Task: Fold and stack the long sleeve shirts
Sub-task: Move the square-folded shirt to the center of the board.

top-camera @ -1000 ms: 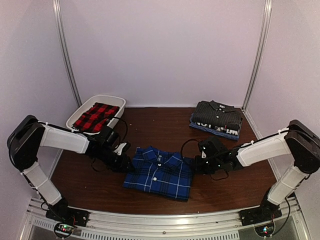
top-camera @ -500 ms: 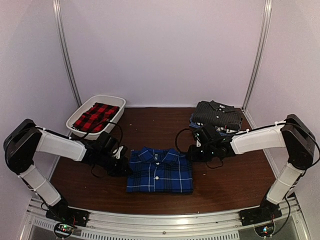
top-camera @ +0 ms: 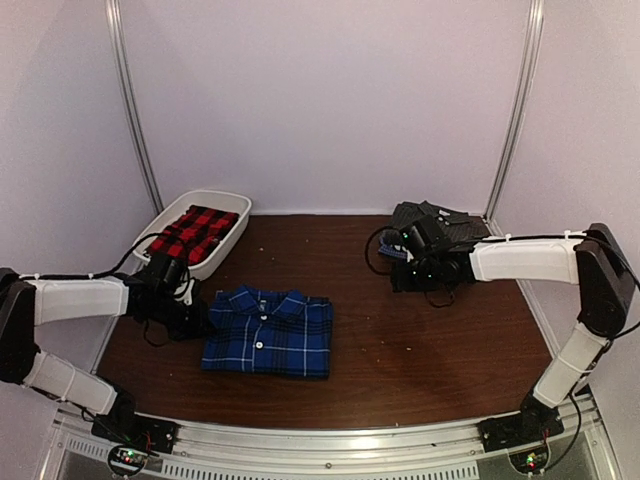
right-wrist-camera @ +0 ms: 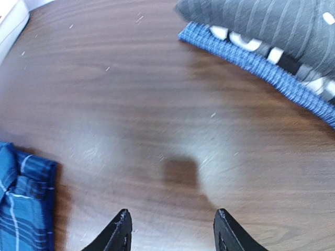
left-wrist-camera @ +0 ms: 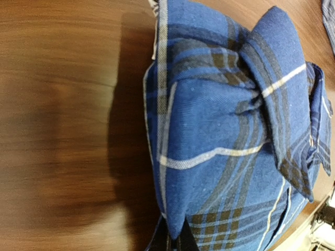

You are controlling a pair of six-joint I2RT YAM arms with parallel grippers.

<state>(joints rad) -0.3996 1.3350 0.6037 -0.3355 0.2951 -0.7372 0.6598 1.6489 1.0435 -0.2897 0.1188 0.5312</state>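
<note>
Your left hand point(left-wrist-camera: 174, 241) is clamped on the blue-and-black plaid shirt point(top-camera: 268, 333). In the left wrist view its 2 dark fingers meet at the bottom edge with a fold of the plaid cloth pinched between them. From above you see that hand low at the shirt's left edge, with the left arm reaching in from the left side of the worktop point(top-camera: 420, 350). The shirt lies folded into a rectangle on the brown wood, left of centre and toward the near edge. Its collar is on the far side and its buttoned front faces up.

Your right hand point(right-wrist-camera: 171, 217) is open, its 2 fingers spread over bare wood with nothing between them. It sits well apart from the blue-and-black plaid shirt, and only a corner of that shirt shows at the lower left of the right wrist view. In the top view the right arm stretches toward the far right corner, with the hand just in front of the stack there. The dark charcoal striped shirt point(top-camera: 445, 222) lies folded on top of that stack. Beneath it the edge of a blue cloth point(right-wrist-camera: 251, 65) sticks out onto the worktop. Between the 2 is a dark layer with white markings that you cannot identify from these views.

The red-and-black plaid shirt point(top-camera: 195, 232) lies in the white tub point(top-camera: 228, 198) at the far left, behind your left arm and apart from the other 2 shirts.
</note>
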